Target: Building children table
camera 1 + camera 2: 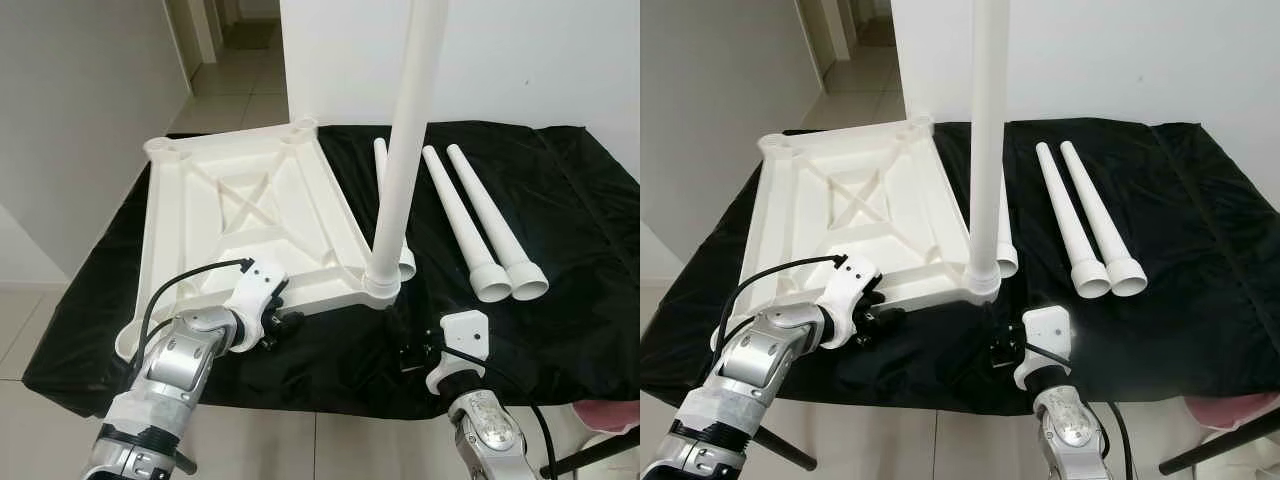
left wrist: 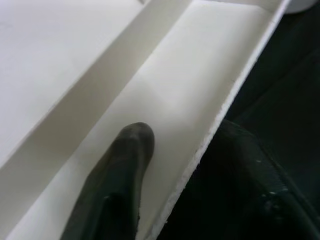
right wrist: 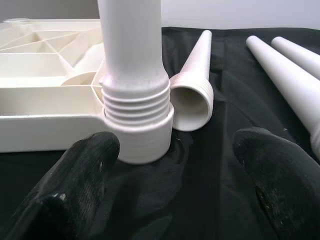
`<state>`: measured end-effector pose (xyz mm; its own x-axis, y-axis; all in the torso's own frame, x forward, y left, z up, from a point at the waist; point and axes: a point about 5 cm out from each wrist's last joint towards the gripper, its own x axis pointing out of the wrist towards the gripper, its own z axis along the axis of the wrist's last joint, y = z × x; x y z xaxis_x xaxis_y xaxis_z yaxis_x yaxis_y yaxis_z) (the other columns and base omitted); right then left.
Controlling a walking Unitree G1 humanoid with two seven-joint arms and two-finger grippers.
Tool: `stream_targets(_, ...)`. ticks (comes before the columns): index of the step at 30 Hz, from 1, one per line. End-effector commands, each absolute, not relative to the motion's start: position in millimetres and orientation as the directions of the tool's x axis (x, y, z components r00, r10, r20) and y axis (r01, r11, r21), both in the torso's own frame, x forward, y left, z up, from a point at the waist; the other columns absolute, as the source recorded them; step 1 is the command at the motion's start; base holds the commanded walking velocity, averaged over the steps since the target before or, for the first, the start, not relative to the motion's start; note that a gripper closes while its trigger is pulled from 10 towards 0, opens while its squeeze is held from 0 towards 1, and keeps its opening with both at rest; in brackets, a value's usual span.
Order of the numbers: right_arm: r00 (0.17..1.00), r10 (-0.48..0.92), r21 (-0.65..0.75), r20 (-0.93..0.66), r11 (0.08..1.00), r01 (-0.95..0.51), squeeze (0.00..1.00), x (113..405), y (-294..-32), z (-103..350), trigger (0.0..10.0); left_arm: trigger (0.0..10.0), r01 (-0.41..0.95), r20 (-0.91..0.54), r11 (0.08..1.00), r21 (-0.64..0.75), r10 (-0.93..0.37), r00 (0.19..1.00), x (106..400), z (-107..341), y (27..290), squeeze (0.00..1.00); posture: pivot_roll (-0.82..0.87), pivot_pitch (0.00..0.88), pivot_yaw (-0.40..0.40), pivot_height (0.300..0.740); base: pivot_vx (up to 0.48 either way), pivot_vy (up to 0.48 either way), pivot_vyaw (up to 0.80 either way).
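Right gripper: at the near edge of the tabletop, jaws spread wide, holding nothing, aimed at the base of the upright leg.
Left gripper: at the near edge of the white table panel, one finger inside the rim channel, the other outside it; jaws open astride that rim.
White table panel: lying upside down on the left half of the tabletop, ribs and corner sockets facing up.
Upright leg: standing in the panel's near right corner socket, thread rings showing above the collar.
Loose leg beside the socket: lying flat just right of the upright leg, open end towards the near edge.
Two more legs: lying side by side on the right half, wide ends nearest.
Tabletop: covered with black cloth.
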<state>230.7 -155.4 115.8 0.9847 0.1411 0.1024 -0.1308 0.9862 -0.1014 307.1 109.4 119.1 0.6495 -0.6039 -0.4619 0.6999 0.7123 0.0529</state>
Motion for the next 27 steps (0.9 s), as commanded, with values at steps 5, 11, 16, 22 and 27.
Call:
stream_targets(5, 0.984, 0.143, -0.111, 0.102, 0.985, -0.132, 0.00, 232.8, -155.4, 115.0, 10.0, 0.0, 0.504, -0.477, 0.851, 0.149, -0.385, 0.790, 310.8, 114.9, 132.6, 0.00, -0.10, 0.049, 0.074, 0.740, 0.000, 0.000, 0.00)
stream_targets(11, 0.984, 0.145, -0.116, 0.102, 0.984, -0.133, 0.00, 233.4, -155.2, 114.6, 10.0, 0.0, 0.506, -0.476, 0.849, 0.151, -0.387, 0.790, 308.1, 118.0, 129.6, 0.00, -0.10, 0.049, 0.074, 0.740, 0.000, 0.000, 0.00)
stream_targets(16, 0.984, 0.148, -0.117, 0.100, 0.984, -0.136, 0.00, 234.2, -154.3, 113.6, 10.0, 2.0, 0.522, -0.476, 0.840, 0.152, -0.400, 0.783, 307.6, 116.7, 125.1, 0.00, -0.11, 0.043, 0.072, 0.740, 0.000, 0.000, 0.00)
stream_targets(22, 0.984, 0.144, -0.118, 0.106, 0.984, -0.131, 0.00, 236.0, -154.1, 114.1, 10.0, 10.0, 0.589, -0.468, 0.803, 0.095, -0.486, 0.738, 301.7, 116.7, 106.9, 1.00, -0.11, 0.038, 0.073, 0.740, 0.000, 0.000, 0.00)
stream_targets(27, 0.985, 0.132, -0.122, 0.110, 0.985, -0.118, 0.00, 236.5, -155.7, 114.1, 10.0, 10.0, 0.623, -0.457, 0.780, 0.062, -0.532, 0.713, 296.6, 118.4, 98.7, 1.00, -0.11, 0.038, 0.073, 0.740, 0.000, 0.000, 0.00)
